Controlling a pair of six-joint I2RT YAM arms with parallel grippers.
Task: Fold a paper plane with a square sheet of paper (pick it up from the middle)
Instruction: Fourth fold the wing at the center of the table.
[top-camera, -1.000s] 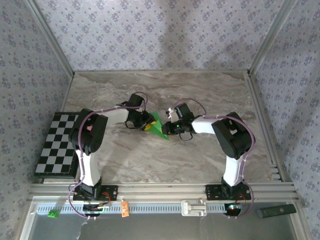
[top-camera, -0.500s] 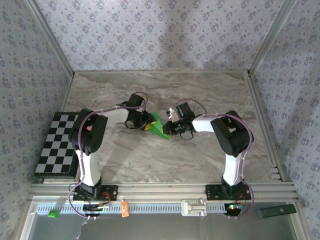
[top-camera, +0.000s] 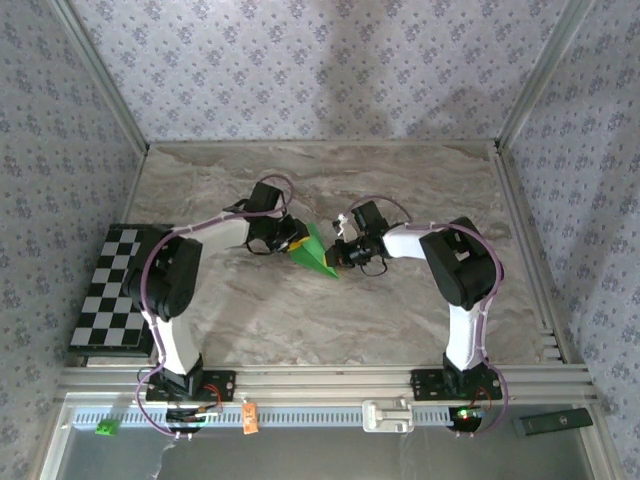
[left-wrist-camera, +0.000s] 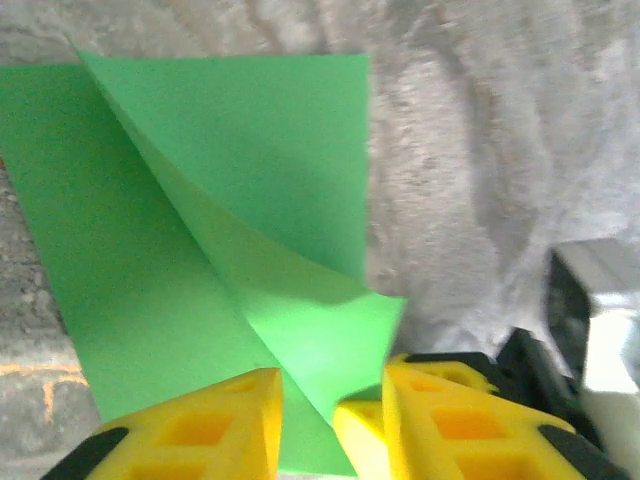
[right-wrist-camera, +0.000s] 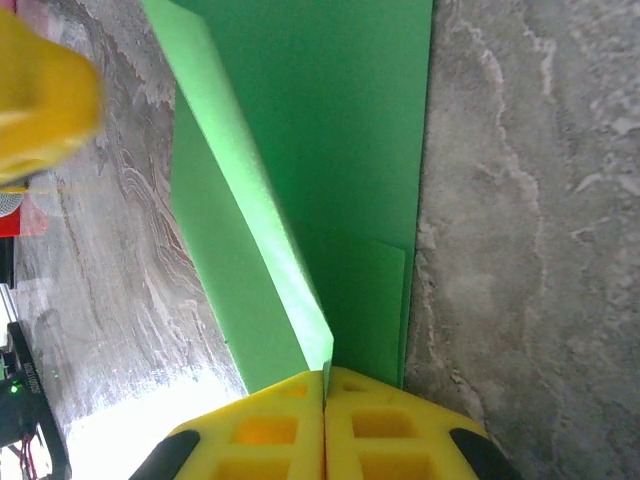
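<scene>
Top view: the half-folded green paper sheet lies mid-surface between my left pincer and right pincer. Left wrist: jaws narrowly apart, straddling a raised flap corner. Right wrist: the pincer is clamped on the paper's ridge. I judge a left tug could skew the crease or tear it.

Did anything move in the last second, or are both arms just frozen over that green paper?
The left arm swung its elbow outward toward the checkered board, while the left claw rose a little over the green paper. The right claw is now shut on the paper's edge. The paper stayed where it was, partly folded.
</scene>
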